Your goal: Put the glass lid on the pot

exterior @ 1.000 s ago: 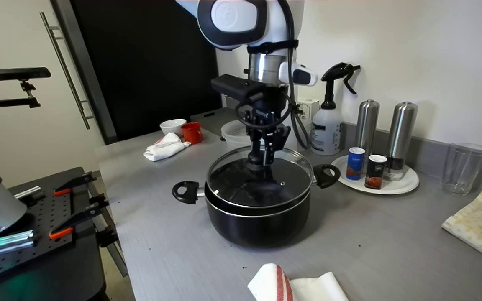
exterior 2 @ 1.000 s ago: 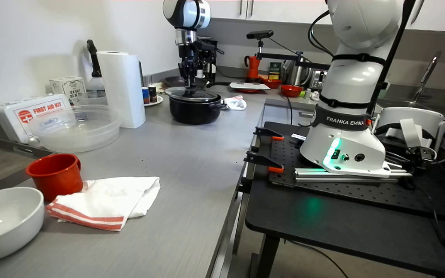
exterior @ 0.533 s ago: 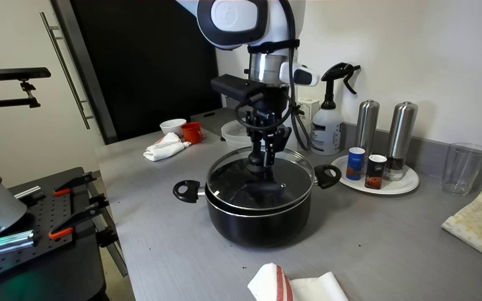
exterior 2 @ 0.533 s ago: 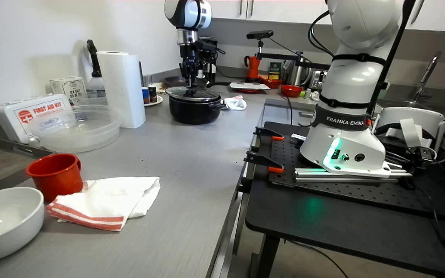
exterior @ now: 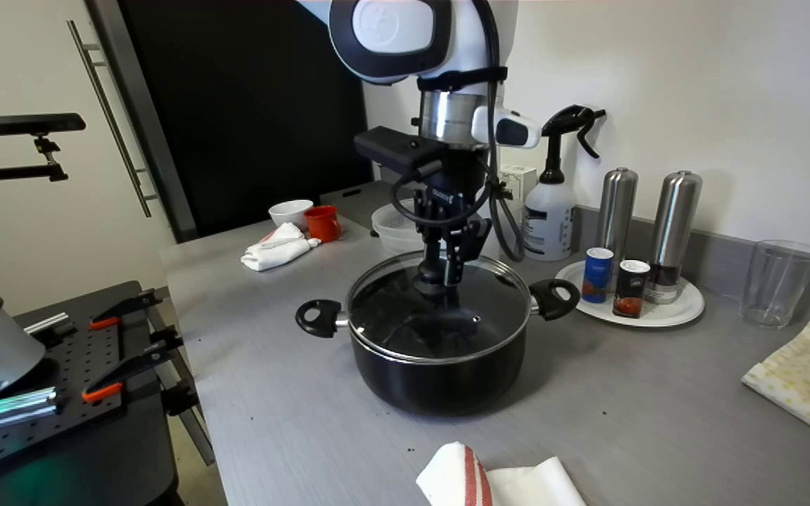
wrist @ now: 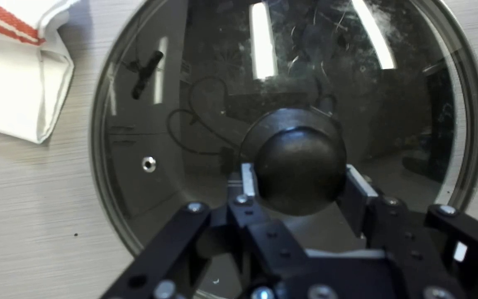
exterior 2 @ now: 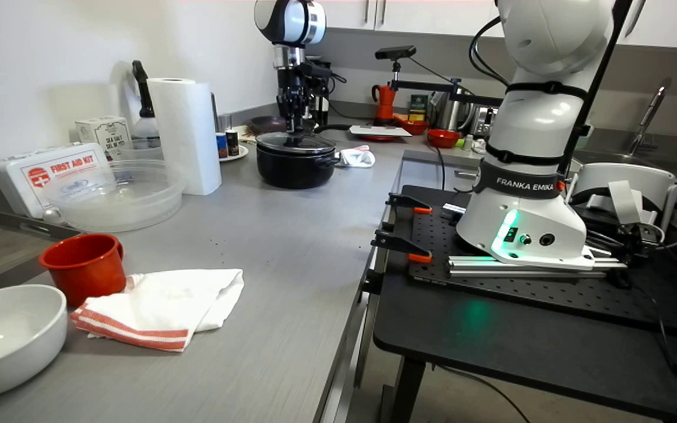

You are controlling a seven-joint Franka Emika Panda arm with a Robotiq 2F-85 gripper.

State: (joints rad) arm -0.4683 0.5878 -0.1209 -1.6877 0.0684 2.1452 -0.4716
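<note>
A grey counter along a white wall holds a red mug and the black pot. The glass lid covers the pot. The claw, parted only as wide as the lid's dark knob, grips it from both sides.

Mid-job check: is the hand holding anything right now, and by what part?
The glass lid, by its dark centre knob; the hand has its fingers against opposite sides of it.
</note>
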